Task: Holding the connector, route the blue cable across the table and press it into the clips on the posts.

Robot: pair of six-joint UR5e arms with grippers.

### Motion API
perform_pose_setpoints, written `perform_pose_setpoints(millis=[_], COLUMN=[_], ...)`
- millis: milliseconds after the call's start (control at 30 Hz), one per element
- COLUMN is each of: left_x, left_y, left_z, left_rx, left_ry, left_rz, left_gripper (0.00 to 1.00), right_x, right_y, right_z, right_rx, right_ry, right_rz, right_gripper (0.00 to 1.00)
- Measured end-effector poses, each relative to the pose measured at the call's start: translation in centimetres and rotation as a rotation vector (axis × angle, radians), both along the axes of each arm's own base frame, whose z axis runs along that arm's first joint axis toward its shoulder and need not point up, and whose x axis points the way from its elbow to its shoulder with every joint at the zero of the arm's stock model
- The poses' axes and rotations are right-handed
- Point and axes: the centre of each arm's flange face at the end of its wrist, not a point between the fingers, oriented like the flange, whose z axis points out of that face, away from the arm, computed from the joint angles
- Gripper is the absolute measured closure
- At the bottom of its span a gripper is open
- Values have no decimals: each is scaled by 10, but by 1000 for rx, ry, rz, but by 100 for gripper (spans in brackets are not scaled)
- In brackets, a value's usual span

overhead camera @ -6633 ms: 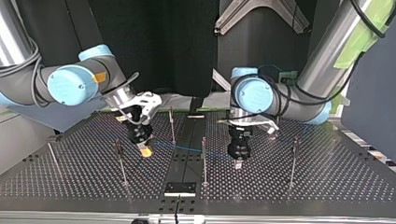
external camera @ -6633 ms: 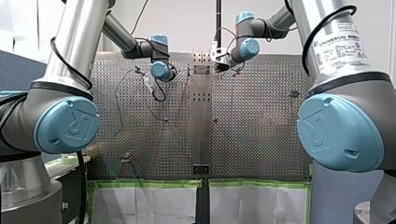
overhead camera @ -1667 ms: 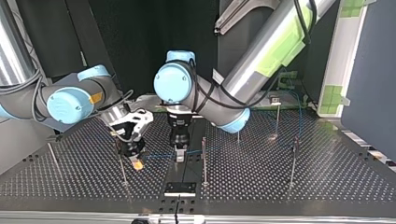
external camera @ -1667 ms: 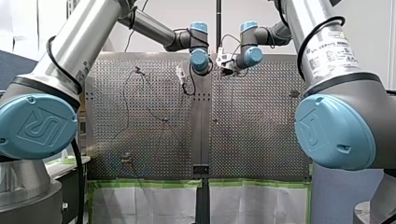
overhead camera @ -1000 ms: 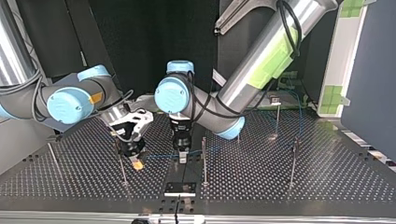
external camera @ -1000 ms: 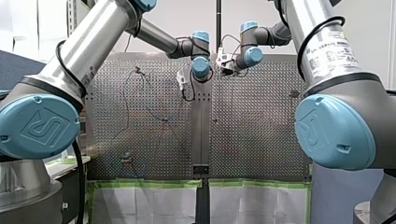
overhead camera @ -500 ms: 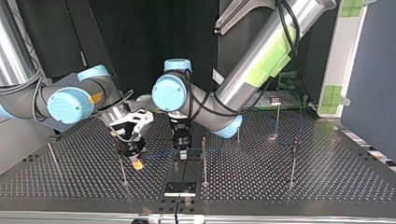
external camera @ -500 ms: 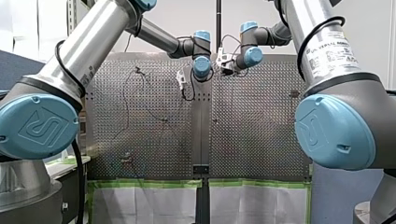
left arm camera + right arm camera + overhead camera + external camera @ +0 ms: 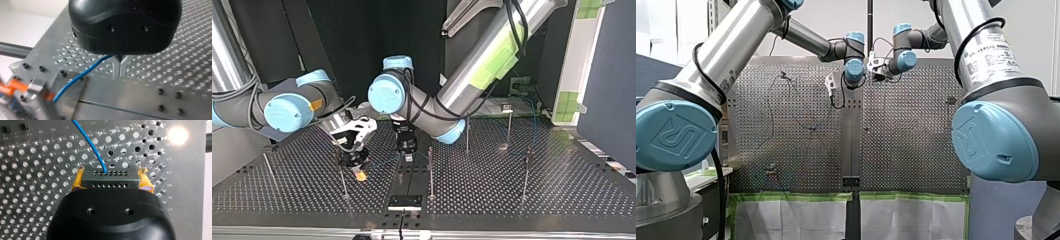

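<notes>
A: Right gripper (image 9: pixel 111 185)?
B: Yellow pads clamped on the connector (image 9: pixel 110 176), low over the table (image 9: pixel 537 200), toward its edge nearest the top camera, just left of the middle strip (image 9: pixel 419 187) there.
A: Left gripper (image 9: pixel 120 72)?
B: Metal fingers together, pinching the blue cable (image 9: pixel 82 74) over the middle strip. Cable runs into the connector.

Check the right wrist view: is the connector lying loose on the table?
No, the connector sits clamped between my right gripper's yellow pads.

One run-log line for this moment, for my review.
phase: cable routing | right gripper: shut on connector | left gripper: shut on blue cable | cable: spans between grippers
</notes>
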Motion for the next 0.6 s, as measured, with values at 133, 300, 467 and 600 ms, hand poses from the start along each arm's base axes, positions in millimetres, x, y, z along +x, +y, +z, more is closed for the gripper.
perform_pose_setpoints(millis=[133, 300, 467, 600], left_x=[-13, -23, -28, -33], left_y=[-2, 3, 5, 3], left_z=[-10, -14, -23, -35], left_rx=[21, -3, -23, -25], left_ry=[35, 34, 28, 27], left_rz=[14, 43, 43, 30], left_gripper=[100, 100, 100, 100], right_x=[1, -1, -7, -11], right_y=[3, 5, 6, 8], right_z=[-8, -21, -39, -53], right_rx=[17, 42, 72, 93], right_ry=[5, 18, 35, 48], right_rz=[3, -1, -13, -21], right_gripper=[100, 100, 100, 100])
